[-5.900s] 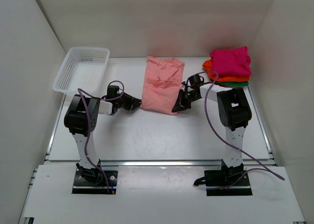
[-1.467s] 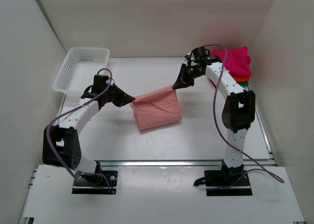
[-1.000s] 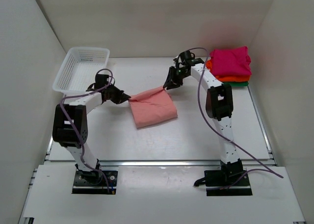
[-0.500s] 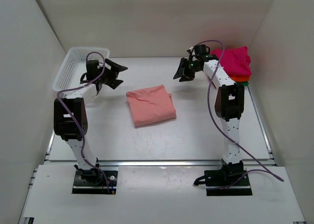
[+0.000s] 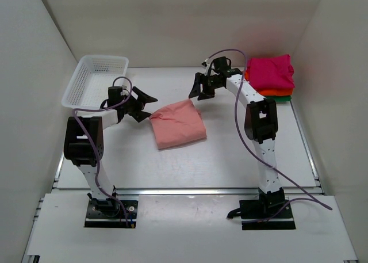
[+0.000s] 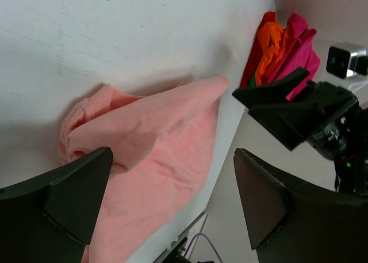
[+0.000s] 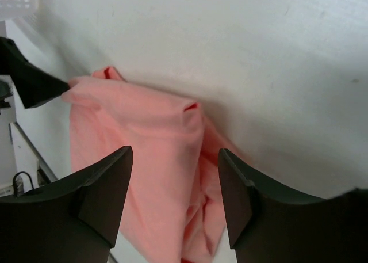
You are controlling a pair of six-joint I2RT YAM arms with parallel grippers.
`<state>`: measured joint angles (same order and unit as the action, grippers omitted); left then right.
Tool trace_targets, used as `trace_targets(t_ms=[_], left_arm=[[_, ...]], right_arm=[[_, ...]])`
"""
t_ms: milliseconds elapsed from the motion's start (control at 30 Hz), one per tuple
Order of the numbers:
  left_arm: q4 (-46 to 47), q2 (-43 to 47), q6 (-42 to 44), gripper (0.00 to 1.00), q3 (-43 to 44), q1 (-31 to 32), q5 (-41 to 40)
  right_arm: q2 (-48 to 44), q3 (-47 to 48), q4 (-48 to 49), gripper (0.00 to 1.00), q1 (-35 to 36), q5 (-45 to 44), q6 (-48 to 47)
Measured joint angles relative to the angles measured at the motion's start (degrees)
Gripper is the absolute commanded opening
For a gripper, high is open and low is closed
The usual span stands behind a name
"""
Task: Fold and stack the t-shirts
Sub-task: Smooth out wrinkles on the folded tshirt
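A salmon-pink t-shirt [image 5: 177,124] lies folded into a rough rectangle in the middle of the table. My left gripper [image 5: 146,106] hovers open just off its far-left corner; in the left wrist view the pink t-shirt [image 6: 149,153] shows between the open jaws, with bare table above it. My right gripper [image 5: 196,89] is open above the far-right corner, with the pink t-shirt [image 7: 155,159] beneath the right gripper [image 7: 174,153] and nothing held. A stack of folded t-shirts [image 5: 270,74], magenta over orange and green, sits at the back right.
A white mesh basket [image 5: 95,80] stands at the back left, close behind the left arm. White walls enclose the table on three sides. The right arm's forearm [image 5: 244,90] reaches past the front-left of the stack.
Both grippers let go of the pink t-shirt's far edge and opened. The t-shirt dropped flat into its fold. The arms drew back, then came in again near its far corners.
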<state>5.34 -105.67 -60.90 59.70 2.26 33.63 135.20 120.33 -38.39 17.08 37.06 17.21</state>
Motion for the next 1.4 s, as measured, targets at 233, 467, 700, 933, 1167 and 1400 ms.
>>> trace_targets(t_ms=[233, 467, 700, 933, 1167, 1400], left_arm=[[4.5, 0.2, 0.2, 0.99, -2.3, -0.3, 0.8], [7.6, 3.2, 1.8, 0.98, -3.1, -1.8, 0.3], [12.7, 5.6, 0.0, 0.99, -7.7, -3.4, 0.5], [13.7, 5.7, -0.2, 0.99, -8.2, -4.2, 0.5], [14.4, 6.9, -0.7, 0.98, -11.2, -4.7, 0.8], [14.6, 9.1, -1.0, 0.99, -12.5, -4.8, 0.9]], right_arm=[[7.4, 3.8, 3.7, 0.6, -1.9, 2.7, -2.4], [10.1, 3.8, 7.0, 0.59, -3.4, 10.6, -3.5], [10.4, 3.8, 13.4, 0.57, -1.8, 17.8, -1.9], [10.8, 2.4, 15.3, 0.54, -0.1, 18.1, -1.8], [11.0, 2.0, 14.9, 0.0, -0.3, 17.8, -2.3], [9.4, 0.2, 12.4, 0.0, -0.3, 16.4, -2.8]])
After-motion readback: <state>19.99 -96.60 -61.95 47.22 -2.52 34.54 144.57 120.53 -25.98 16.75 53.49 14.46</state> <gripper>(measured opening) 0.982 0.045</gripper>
